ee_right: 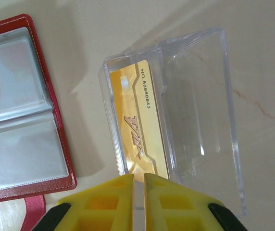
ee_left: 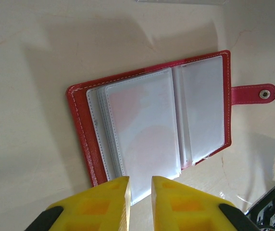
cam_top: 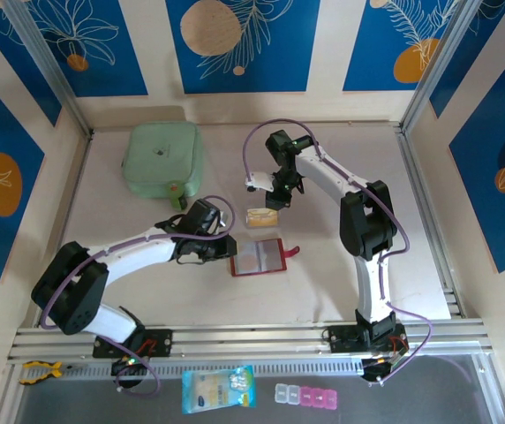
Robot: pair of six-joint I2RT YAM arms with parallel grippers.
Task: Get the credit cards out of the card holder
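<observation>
From where I stand, the right gripper (ee_right: 138,192) has its yellow fingers drawn almost together with only a thin slit between them. The end of a yellow credit card (ee_right: 140,125) sits right at its tips, lodged in a clear box (ee_right: 200,110) directly ahead of it; whether the card is pinched I cannot tell. The card holder (ee_left: 147,130) lies open and flat just ahead of the left gripper (ee_left: 140,197), whose fingers hover part open above its near edge, with the closing tab (ee_left: 253,93) out to their far right. The card looks light, stiff and slick (a glossy face gives little friction), so I judge a pinch across its short end, faces between the pads, the surest hold. The holder seems soft and floppy and its clear pockets (ee_left: 202,110) slippery, so it wants steadying by the red cover. A pinkish blur shows behind one pocket; card or cover, I cannot say.
</observation>
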